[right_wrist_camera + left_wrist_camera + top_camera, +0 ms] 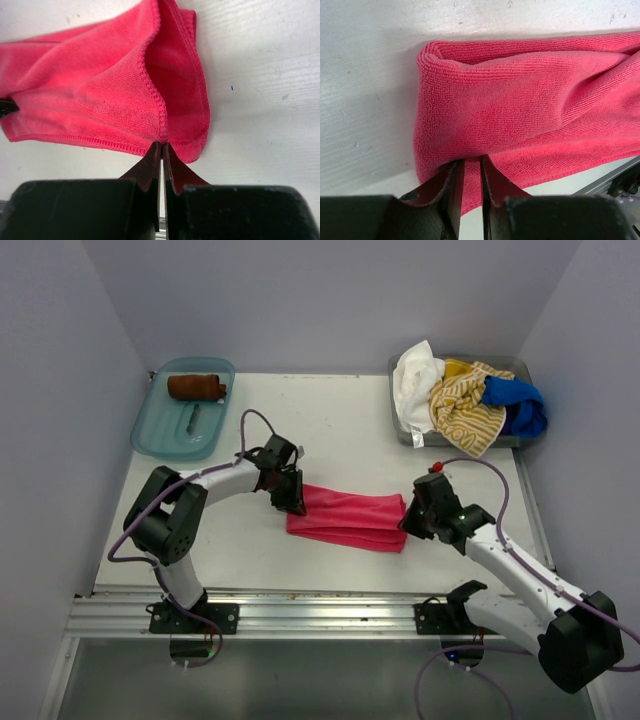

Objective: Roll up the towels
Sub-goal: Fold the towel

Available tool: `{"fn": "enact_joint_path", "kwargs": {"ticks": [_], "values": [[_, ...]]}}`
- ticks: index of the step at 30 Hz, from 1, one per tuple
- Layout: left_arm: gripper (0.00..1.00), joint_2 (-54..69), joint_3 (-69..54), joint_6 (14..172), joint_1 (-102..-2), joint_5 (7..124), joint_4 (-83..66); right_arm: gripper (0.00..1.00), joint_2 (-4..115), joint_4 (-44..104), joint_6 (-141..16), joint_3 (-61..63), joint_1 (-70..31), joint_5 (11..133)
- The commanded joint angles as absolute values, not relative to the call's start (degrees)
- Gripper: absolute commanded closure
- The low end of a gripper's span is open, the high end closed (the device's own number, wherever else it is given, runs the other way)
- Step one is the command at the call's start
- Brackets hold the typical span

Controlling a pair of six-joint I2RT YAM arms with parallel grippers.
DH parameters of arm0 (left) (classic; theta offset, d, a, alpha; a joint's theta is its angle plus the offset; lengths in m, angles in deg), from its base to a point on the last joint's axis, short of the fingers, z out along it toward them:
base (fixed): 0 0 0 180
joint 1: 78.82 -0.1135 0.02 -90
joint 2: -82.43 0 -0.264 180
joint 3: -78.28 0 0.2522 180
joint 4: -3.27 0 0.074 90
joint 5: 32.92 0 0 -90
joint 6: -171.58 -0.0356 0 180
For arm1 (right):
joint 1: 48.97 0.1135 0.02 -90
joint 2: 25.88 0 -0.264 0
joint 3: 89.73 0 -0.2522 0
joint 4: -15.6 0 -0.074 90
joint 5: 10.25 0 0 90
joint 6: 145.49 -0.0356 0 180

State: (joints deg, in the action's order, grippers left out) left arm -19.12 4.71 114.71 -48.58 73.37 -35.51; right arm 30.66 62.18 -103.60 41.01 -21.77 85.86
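A hot pink towel (350, 518) (520, 100) (90, 100) lies folded into a long band across the middle of the table. My left gripper (292, 502) (472, 161) is at its left end, shut on a fold of the cloth. My right gripper (408, 520) (162, 145) is at the right end, shut on the stitched hem near the corner. A rust-brown towel (196, 387) lies rolled in the teal tray (160, 435) at the back left. White (415, 375), yellow-and-white striped (465, 405) and blue (520, 405) towels are heaped at the back right.
The heaped towels sit in a grey bin (520, 365) in the back right corner, spilling over its front rim. Walls close the table on the left, back and right. A metal rail (300, 615) runs along the near edge by the arm bases.
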Motion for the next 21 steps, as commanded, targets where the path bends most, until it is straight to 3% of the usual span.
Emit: {"fn": "enact_joint_path", "kwargs": {"ticks": [1, 11, 14, 16, 19, 21], "values": [[0.78, -17.9, 3.4, 112.3, -49.4, 72.2, -36.9, 1.00, 30.3, 64.0, -105.3, 44.3, -21.1, 84.9], [0.78, -17.9, 3.3, 112.4, -49.5, 72.5, -36.9, 0.99, 31.8, 64.2, -106.3, 47.0, -20.8, 86.7], [0.78, -17.2, 2.4, 112.3, -49.5, 72.8, -37.7, 0.83, 30.0, 67.2, -105.3, 44.8, -20.8, 87.4], [0.78, -15.8, 1.9, 112.3, -49.5, 73.9, -38.4, 0.65, 28.3, 68.6, -104.7, 43.4, -20.8, 89.3], [0.77, -13.6, 0.4, 111.9, -49.5, 74.9, -39.3, 0.62, 29.0, 69.0, -103.5, 39.8, -20.8, 91.3], [0.76, -12.8, -1.3, 111.6, -49.5, 74.7, -40.1, 0.68, 31.2, 68.4, -102.6, 36.7, -20.8, 92.9]]}}
